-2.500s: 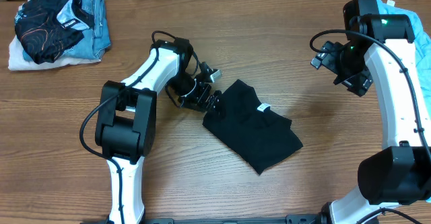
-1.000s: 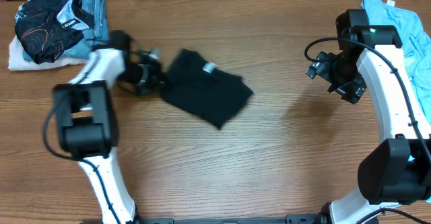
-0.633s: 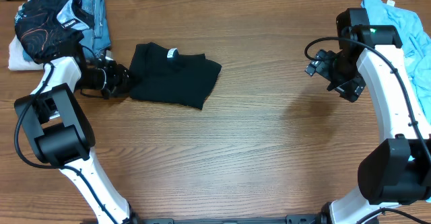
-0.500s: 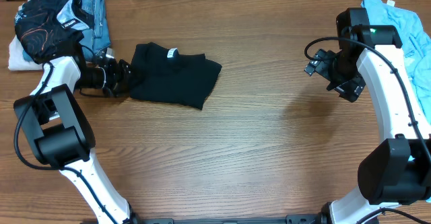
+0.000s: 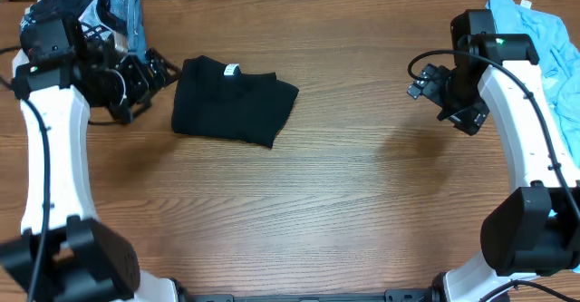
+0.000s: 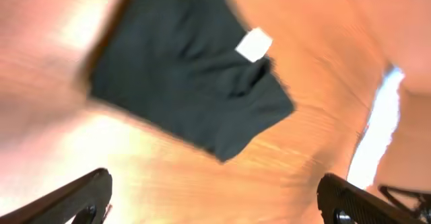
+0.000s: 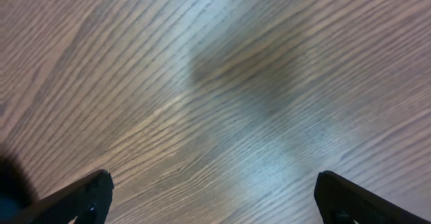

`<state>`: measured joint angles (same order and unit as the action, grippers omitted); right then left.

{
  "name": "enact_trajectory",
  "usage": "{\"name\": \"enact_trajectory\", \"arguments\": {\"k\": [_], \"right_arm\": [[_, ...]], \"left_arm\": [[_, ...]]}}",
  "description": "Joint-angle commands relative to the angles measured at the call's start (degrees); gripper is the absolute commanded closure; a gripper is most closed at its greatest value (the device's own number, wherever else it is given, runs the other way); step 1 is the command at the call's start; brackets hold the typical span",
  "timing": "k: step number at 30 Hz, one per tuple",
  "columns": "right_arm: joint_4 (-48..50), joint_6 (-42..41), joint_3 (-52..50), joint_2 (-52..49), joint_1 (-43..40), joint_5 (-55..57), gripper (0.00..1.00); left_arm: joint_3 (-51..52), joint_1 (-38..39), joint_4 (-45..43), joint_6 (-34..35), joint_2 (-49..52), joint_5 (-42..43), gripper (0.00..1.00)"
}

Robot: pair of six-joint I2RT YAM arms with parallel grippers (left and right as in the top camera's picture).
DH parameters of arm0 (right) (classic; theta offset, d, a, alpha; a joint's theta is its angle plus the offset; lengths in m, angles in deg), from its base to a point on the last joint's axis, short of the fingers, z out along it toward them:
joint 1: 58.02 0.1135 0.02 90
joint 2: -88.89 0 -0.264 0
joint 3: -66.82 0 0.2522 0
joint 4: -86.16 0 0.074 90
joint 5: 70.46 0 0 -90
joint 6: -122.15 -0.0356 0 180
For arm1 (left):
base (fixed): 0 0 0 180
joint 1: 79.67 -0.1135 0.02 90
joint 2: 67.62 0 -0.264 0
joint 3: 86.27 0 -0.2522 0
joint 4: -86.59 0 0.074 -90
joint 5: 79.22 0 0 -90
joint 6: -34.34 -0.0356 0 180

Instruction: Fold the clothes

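A folded black T-shirt [image 5: 234,100] with a small white neck label [image 5: 233,69] lies flat on the wooden table, left of centre. It also shows blurred in the left wrist view [image 6: 188,83]. My left gripper [image 5: 156,69] is open and empty, raised just left of the shirt and apart from it. My right gripper [image 5: 419,86] is open and empty, held above bare wood at the right, far from the shirt. The right wrist view shows only wood grain between the fingertips [image 7: 87,197].
A pile of clothes [image 5: 77,25], denim, white and a black patterned piece, sits at the back left corner behind my left arm. A light blue garment [image 5: 544,21] lies at the back right edge behind my right arm.
My left gripper dragged the folded shirt from the table's centre to the left, let it go, and has now lifted up and back. The right arm has barely moved.
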<state>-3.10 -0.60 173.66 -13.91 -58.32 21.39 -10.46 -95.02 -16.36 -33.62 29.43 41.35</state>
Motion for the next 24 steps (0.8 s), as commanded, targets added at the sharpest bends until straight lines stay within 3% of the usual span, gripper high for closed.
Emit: {"name": "enact_trajectory", "arguments": {"k": [1,5,6,13,24], "right_arm": [[1.64,0.22,-1.2,0.98,0.44,-0.07,0.0],[4.96,0.22,-4.81,0.98,0.57,-1.62,0.0],[6.23,0.22,-6.38,0.98,0.57,-2.16,0.0],[11.76,0.22,-10.71,0.98,0.57,-6.16,0.0],[14.47,0.26,-12.13,0.98,0.57,-7.76,0.0]], "left_arm": [[-0.13,2.4,4.42,12.57,-1.31,-11.82,0.0],[6.03,8.04,2.8,21.33,-0.81,-13.0,0.0],[10.78,10.62,-1.55,26.32,-0.81,-12.98,0.0],[24.0,19.23,-16.28,43.04,-0.81,-13.55,0.03],[29.42,29.68,-25.51,61.26,-0.79,-28.2,0.03]]}}
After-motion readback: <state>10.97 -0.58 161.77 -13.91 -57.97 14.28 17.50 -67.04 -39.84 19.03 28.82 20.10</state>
